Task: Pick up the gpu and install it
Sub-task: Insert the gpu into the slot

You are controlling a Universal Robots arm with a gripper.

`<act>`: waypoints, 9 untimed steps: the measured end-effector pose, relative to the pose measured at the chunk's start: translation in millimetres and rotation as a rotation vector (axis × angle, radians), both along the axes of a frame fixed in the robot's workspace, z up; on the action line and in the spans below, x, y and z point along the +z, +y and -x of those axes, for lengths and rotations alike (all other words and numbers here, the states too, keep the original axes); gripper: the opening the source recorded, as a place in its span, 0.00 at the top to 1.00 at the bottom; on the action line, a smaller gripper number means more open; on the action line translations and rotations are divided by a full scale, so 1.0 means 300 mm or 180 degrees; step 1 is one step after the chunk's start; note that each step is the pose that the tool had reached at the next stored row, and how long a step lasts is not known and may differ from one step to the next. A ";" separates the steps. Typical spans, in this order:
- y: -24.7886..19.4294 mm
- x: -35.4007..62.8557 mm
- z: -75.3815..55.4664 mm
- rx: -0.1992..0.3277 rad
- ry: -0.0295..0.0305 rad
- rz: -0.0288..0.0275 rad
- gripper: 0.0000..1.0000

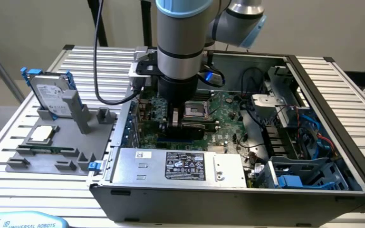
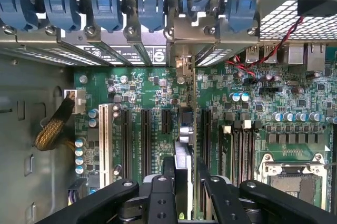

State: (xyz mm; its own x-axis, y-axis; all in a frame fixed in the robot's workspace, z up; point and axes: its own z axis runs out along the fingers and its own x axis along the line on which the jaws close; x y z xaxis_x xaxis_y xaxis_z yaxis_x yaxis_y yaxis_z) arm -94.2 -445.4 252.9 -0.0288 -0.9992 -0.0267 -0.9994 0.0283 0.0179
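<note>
Gpu (image 2: 185, 145) edge-on, pinched in claw (image 2: 184, 182) over motherboard (image 2: 253, 108) slots.

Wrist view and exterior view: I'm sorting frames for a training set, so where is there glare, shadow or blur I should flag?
Exterior view: even light, pale glare on the ribbed table, the case interior shaded below the arm. Wrist view: the motherboard is sharp, the strip along the case's rim is washed out to white, and the claw holding the gpu edge-on is dark and a little soft up close.

Gpu (image 2: 185, 145) edge-on, upright over motherboard slots.
</note>
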 end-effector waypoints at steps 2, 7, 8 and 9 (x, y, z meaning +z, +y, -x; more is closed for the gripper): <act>0.000 -0.002 0.002 0.0000 0.0000 0.0000 0.73; 0.000 -0.006 0.003 0.0000 0.0001 0.0001 0.73; 0.001 -0.006 0.003 0.0000 0.0000 0.0001 0.73; 0.001 -0.007 0.003 0.0000 0.0000 0.0001 0.73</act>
State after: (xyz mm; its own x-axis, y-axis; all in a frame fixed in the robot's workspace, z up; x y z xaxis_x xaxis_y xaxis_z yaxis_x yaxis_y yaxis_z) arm -95.1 -445.2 250.9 -0.0287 -0.9992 -0.0265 -0.9994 0.0283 0.0179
